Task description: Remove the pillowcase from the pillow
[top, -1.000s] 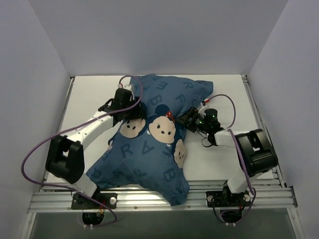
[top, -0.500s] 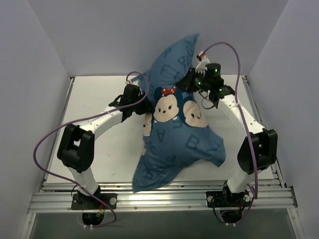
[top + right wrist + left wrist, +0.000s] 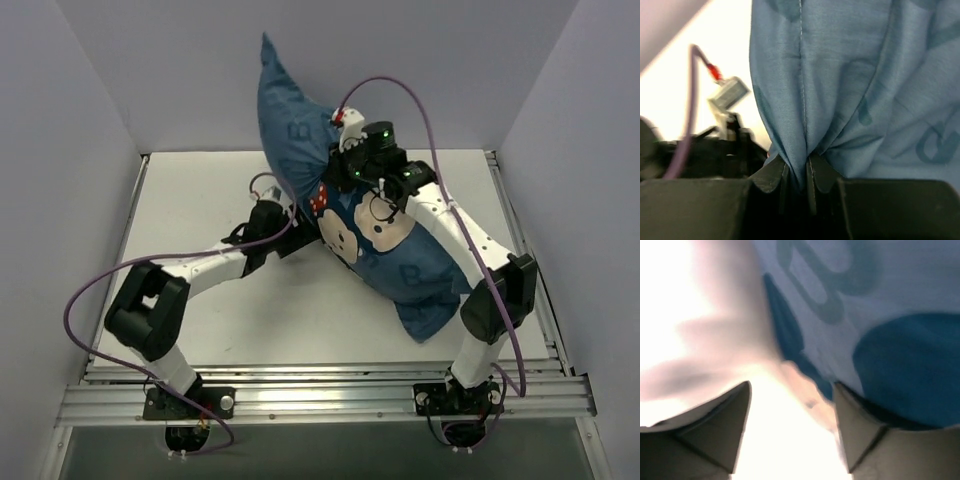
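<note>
Top view: pillowcase was up off the table for most of its length and looked plump. It ran diagonally. One corner peaked high at the far left against the back wall, and the low corner hung at the near right, by the R arm's elbow. Mouse faces sat mid-bundle, facing near, with the red bow just left of them. The pillow was hidden by the fabric in this view.

R gripper was raised over the table centre and pressed against the upper part of the bundle. R wrist cam: R gripper fingers were pinched together on a gathered fold of the pillowcase, with a seam running straight down into the pinch, so it had a firm grip on the blue fabric. A purple cable and a red-tipped connector showed at the left, behind the fabric.

L arm reached in low from the near left. L gripper sat at the bundle's left edge, beside the bow. L wrist cam: L gripper fingers stood well apart, unclenched, with nothing clearly clamped between them. Pillowcase filled the upper right of that view, with a dark teal letter on it, and its edge lay just above the R-hand finger. A pale, blown-out mass filled the left and the gap between the fingers. It was too blurred to tell whether it was pillow or table.
</note>
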Controlling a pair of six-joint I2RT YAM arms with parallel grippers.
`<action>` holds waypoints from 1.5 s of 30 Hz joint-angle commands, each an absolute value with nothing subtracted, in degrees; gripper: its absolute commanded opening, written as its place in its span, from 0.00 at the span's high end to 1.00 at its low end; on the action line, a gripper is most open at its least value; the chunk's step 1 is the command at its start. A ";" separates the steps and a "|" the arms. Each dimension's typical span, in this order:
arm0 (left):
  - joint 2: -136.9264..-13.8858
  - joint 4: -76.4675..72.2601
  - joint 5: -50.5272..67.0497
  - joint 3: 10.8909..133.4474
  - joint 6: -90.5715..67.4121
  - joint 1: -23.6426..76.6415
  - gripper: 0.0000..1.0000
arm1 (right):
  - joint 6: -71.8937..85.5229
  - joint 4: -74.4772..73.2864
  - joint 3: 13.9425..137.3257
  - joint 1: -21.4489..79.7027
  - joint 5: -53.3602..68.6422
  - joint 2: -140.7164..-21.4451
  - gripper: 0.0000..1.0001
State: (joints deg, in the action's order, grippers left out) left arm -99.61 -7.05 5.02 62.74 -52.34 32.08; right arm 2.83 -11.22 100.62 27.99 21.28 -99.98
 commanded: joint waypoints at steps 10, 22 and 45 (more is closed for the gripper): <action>-42.04 31.40 -11.86 45.95 -52.03 33.31 0.05 | 8.68 -5.89 75.71 50.33 10.82 -93.79 0.93; -38.74 43.87 -16.62 58.26 -42.73 33.22 0.05 | 24.16 -14.31 67.67 61.08 -5.92 -74.46 0.23; -69.80 19.88 -8.02 51.16 -41.92 26.28 0.10 | 30.15 -2.14 45.17 19.82 2.80 -70.29 0.18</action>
